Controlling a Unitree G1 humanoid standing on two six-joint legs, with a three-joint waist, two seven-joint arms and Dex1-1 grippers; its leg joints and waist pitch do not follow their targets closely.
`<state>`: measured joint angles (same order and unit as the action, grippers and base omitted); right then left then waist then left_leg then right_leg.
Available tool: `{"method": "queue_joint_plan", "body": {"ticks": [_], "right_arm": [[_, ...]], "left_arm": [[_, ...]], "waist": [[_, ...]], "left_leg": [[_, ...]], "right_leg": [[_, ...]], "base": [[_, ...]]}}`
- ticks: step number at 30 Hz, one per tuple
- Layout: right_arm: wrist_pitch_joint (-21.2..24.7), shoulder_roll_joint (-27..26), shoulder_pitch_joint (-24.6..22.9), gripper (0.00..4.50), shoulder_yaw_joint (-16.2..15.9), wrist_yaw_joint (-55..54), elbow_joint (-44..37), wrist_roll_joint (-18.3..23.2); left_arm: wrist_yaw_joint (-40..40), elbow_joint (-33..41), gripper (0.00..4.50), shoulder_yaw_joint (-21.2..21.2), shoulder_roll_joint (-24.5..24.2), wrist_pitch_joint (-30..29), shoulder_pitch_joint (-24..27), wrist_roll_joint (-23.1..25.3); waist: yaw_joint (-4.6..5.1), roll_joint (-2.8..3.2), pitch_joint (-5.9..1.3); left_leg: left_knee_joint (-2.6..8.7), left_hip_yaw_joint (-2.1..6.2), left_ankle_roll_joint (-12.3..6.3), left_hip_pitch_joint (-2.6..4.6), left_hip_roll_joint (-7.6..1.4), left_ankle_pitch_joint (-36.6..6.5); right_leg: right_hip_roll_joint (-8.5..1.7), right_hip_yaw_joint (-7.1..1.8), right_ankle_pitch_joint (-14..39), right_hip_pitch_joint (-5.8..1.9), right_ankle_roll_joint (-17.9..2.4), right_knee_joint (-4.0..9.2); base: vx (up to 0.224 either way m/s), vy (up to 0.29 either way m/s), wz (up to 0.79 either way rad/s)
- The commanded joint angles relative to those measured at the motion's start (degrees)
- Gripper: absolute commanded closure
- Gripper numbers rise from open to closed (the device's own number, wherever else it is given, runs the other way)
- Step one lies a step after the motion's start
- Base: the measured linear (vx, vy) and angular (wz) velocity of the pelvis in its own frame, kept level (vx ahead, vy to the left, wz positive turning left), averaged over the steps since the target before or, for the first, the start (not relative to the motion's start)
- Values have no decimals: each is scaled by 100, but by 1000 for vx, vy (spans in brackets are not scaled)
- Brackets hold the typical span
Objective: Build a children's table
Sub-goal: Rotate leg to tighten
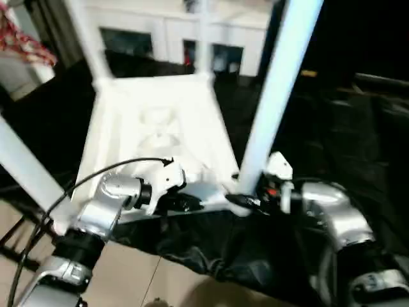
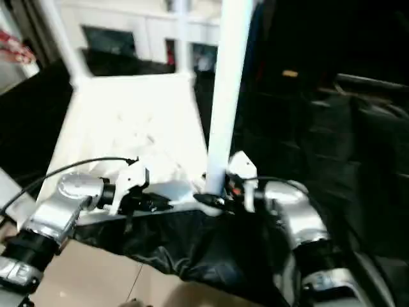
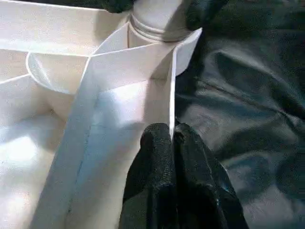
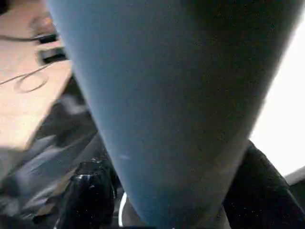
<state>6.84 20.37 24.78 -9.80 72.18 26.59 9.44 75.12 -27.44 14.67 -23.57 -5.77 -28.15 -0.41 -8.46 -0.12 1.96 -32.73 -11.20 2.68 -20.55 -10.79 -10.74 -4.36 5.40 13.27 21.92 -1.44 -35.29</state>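
Note:
The white table top (image 1: 160, 128) lies upside down on the black cover, its ribbed underside facing up. Legs stand in its corner sockets: two far ones (image 1: 86, 38) (image 1: 203, 32), a near-left one (image 1: 25, 169) and a near-right one (image 1: 275, 89). My left gripper (image 1: 185, 201) is at the front edge, shut on the top's thin rim wall (image 3: 171, 105), just beside the near-right socket (image 3: 157, 24). My right gripper (image 1: 246, 199) is shut around the base of the near-right leg (image 4: 167, 119), with a black finger (image 4: 88, 195) on either side of it.
The black-covered work table (image 1: 358, 147) spreads to the right and behind, its cloth hanging over the near edge. Beige floor (image 1: 128, 268) lies below. A white cabinet (image 1: 172, 25) stands at the back, and a black cable (image 1: 83, 182) loops off my left forearm.

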Motion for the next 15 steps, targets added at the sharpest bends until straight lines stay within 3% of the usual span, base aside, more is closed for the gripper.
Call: {"method": "queue_joint_plan", "body": {"ticks": [1,4,6,13,14,15], "right_arm": [[191,-5,-201,200,-582,581,-13,-82],[201,40,-211,231,-639,648,-32,-63],[237,-6,-255,236,-635,615,-86,16],[169,-325,-382,244,-515,156,14,-37],[146,-431,-380,244,-474,-152,93,-114],[146,-431,-380,245,-474,-152,93,-114]], "left_arm": [[-109,-168,450,34,-24,-18,-175,56],[-62,-199,450,46,-50,2,-198,35],[-52,-217,450,61,-47,7,-224,2],[-509,-191,450,-115,115,-74,-190,-23],[-659,-172,450,-172,166,-116,-170,-26],[-659,-172,450,-172,166,-116,-170,-26]], "waist": [[1,-5,-299],[2,5,-264],[3,15,-264],[1,14,-283],[-2,14,-273],[19,18,-245]], "left_leg": [[276,140,-682,45,-339,-462],[341,149,-305,76,-368,-966],[349,155,-213,77,-359,-1030],[328,145,-243,62,-351,-839],[333,152,-224,50,-345,-857],[364,158,-136,71,-343,-1107]], "right_leg": [[-505,-334,-499,-270,-1354,298],[-524,-352,360,-260,-1229,387],[-535,-363,536,-264,-1158,406],[-524,-362,170,-267,-1224,368],[-534,-360,217,-273,-1218,376],[-539,-359,629,-259,-1165,429]], "base": [[0,0,0],[0,0,0],[0,0,0],[0,0,0],[0,0,0],[0,0,0]]}}
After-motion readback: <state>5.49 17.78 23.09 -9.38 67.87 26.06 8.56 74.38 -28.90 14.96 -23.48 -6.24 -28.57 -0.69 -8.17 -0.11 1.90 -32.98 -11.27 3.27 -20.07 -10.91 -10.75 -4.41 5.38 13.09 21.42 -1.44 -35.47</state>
